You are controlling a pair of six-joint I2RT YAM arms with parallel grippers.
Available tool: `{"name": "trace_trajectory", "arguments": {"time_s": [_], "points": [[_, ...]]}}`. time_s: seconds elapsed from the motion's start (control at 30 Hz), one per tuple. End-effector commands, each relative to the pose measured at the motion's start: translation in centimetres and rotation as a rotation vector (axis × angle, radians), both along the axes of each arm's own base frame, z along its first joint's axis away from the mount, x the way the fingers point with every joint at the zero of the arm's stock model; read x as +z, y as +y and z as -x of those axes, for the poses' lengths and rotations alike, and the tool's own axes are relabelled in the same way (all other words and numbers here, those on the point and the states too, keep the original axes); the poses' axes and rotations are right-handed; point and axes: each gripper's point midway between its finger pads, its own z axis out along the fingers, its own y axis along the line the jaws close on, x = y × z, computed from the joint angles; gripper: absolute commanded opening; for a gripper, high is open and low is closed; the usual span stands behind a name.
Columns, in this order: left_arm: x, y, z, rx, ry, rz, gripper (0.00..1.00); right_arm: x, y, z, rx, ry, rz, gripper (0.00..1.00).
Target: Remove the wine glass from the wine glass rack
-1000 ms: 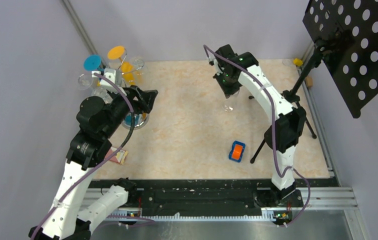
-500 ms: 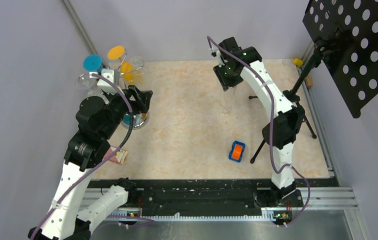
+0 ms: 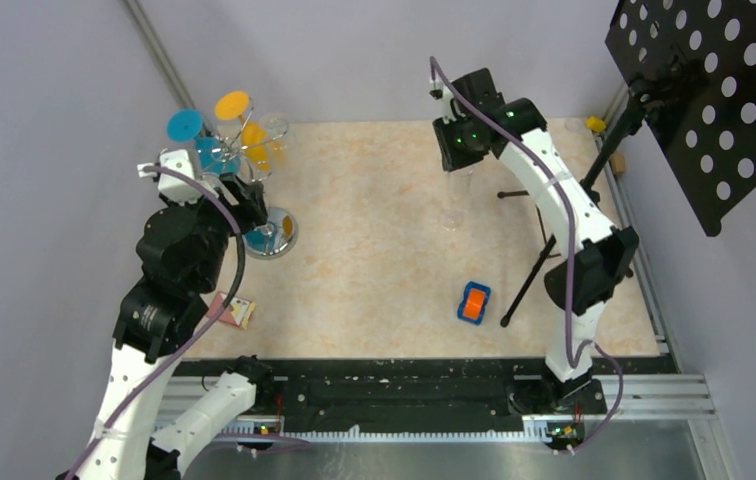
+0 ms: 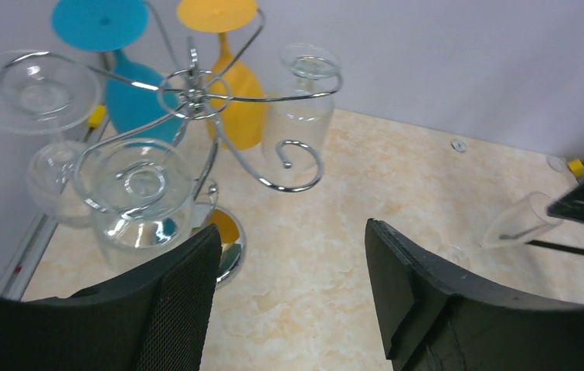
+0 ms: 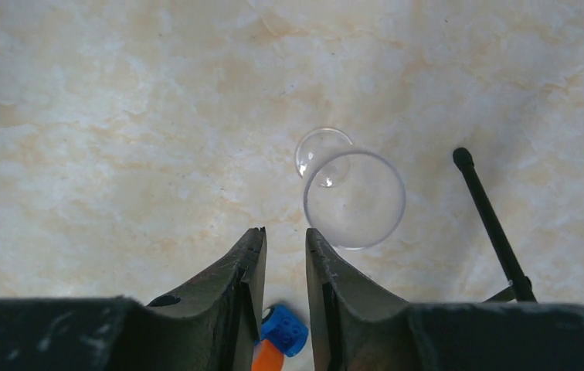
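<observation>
The right gripper (image 5: 284, 238) hangs above a clear glass (image 5: 354, 199) standing upright on the table (image 3: 374, 270), far centre. Its jaws are slightly parted and grasp nothing. The left gripper (image 4: 289, 286) is spread wide, holding nothing, and faces the rack (image 4: 194, 94) at the far left, where other glasses (image 4: 298, 116), blue, orange and clear, hang bowl-down from the curled arms.

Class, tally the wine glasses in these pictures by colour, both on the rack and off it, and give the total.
Clear wine glasses: 4 (three hanging on the wine glass rack, plus one standing glass on the table)
Blue wine glass: 1
Orange wine glass: 1
Total: 6
</observation>
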Motion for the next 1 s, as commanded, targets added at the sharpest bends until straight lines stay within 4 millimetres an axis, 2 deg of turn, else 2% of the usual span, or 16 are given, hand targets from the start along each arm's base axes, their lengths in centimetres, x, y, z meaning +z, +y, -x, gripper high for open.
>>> {"name": "trace_trajectory", "arguments": {"time_s": [0.0,0.17,0.27,0.37,0.6,0.7,0.87,0.97], "points": [[-0.5,3.2,0.3,0.198,0.0,0.055,0.72,6.8,1.3,0.9,-0.01,-0.168,-0.237,0.26],[0.1,5.1,0.1,0.297,0.003,0.041,0.73,8.2,2.2,2.7,0.004,-0.203,-0.366,0.27],[0.7,5.0,-1.2,0.271,0.041,0.039,0.73,9.1,3.3,4.1,0.051,-0.207,-0.465,0.3],[1.1,6.0,-2.6,0.278,0.088,0.058,0.73,9.2,4.1,5.0,0.086,-0.198,-0.531,0.32],[3.9,9.0,-3.7,0.332,0.058,0.105,0.76,8.9,4.5,6.7,0.116,-0.186,-0.595,0.36],[3.4,9.7,-4.2,0.328,0.094,0.124,0.77,8.5,4.5,7.3,0.122,-0.181,-0.609,0.37],[2.2,13.3,-3.1,0.437,0.143,0.06,0.8,8.6,4.3,8.7,0.148,-0.182,-0.635,0.38],[1.1,13.0,-3.0,0.374,0.183,0.119,0.77,9.4,4.6,9.3,0.168,-0.193,-0.671,0.38]]}}
